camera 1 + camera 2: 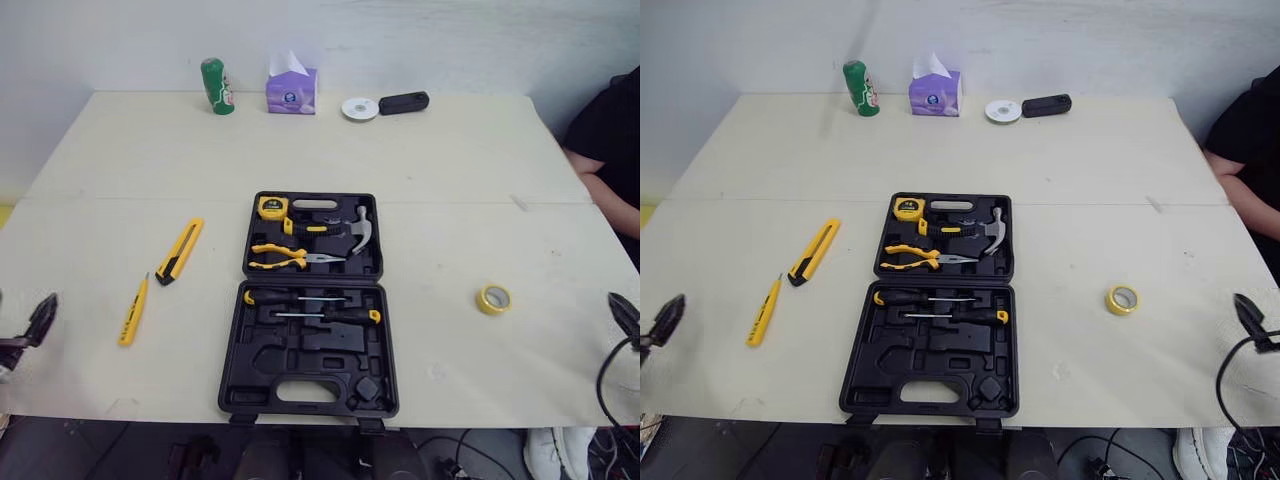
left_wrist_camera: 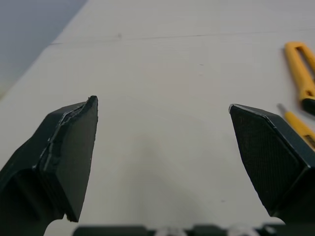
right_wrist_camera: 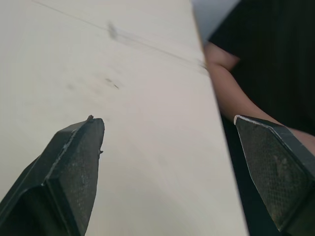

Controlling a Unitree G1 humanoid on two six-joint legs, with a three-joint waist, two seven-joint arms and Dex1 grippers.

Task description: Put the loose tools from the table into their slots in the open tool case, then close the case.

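The black tool case (image 1: 310, 300) lies open in the middle of the table, holding a tape measure (image 1: 272, 207), hammer (image 1: 358, 229), pliers (image 1: 285, 258) and two screwdrivers (image 1: 310, 306). To its left lie a yellow utility knife (image 1: 180, 250) and a slim yellow tester screwdriver (image 1: 133, 310). A yellow tape roll (image 1: 492, 299) sits to the case's right. My left gripper (image 2: 162, 147) is open near the table's front left edge, nothing between its fingers. My right gripper (image 3: 170, 157) is open over the table's right edge, empty.
Along the far edge stand a green can (image 1: 217, 86), a purple tissue box (image 1: 291, 88), a white disc (image 1: 359, 108) and a black device (image 1: 403, 102). A person in black (image 1: 610, 150) sits at the table's right side, forearm near the edge.
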